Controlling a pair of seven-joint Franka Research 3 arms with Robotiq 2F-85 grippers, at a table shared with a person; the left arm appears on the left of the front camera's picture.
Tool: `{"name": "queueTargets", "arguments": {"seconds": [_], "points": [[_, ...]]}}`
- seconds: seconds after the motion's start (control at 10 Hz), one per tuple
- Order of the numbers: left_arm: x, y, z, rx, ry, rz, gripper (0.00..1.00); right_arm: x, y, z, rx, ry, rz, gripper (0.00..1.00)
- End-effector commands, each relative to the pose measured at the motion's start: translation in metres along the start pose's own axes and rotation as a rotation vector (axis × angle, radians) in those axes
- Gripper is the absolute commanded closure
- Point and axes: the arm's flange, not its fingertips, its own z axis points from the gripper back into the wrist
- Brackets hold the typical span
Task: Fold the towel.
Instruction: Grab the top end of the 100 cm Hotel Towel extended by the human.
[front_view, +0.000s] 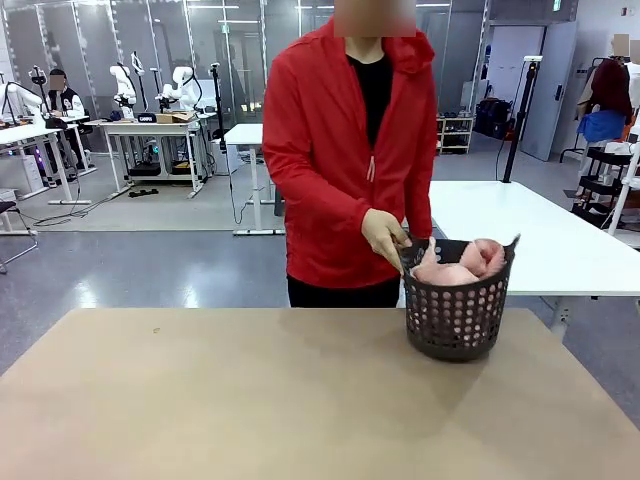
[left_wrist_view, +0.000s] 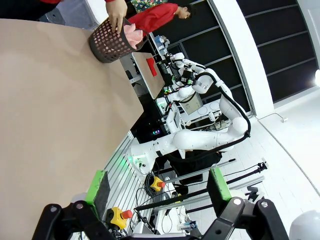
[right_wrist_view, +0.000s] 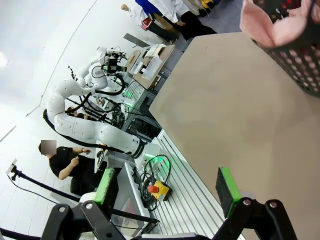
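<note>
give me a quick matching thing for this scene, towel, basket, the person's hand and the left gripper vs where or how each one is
1 towel
2 basket
3 person's hand
4 left gripper

a open, holding nothing
b standing on the table, right of middle
c bunched up inside the basket
d at the basket's rim

Pairs: 1-c, 2-b, 3-d, 4-a

1 dark basket (front_view: 455, 325) stands on the table (front_view: 250, 400).
</note>
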Motion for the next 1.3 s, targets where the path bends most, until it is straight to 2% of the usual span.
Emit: {"name": "queueTargets", "arguments": {"seconds": [0.0,1.2], "points": [[-0.0012,0.0006,0.0010,-0.021,-0.003,-0.011,0.00,0.0009,-0.0007,0.0012,0.009,-0.002,0.021,0.00],[-0.0012,0.0006,0.0010,-0.021,-0.003,-0.011,0.00,0.0009,-0.0007,0.0012,0.009,-0.002,0.021,0.00]]}}
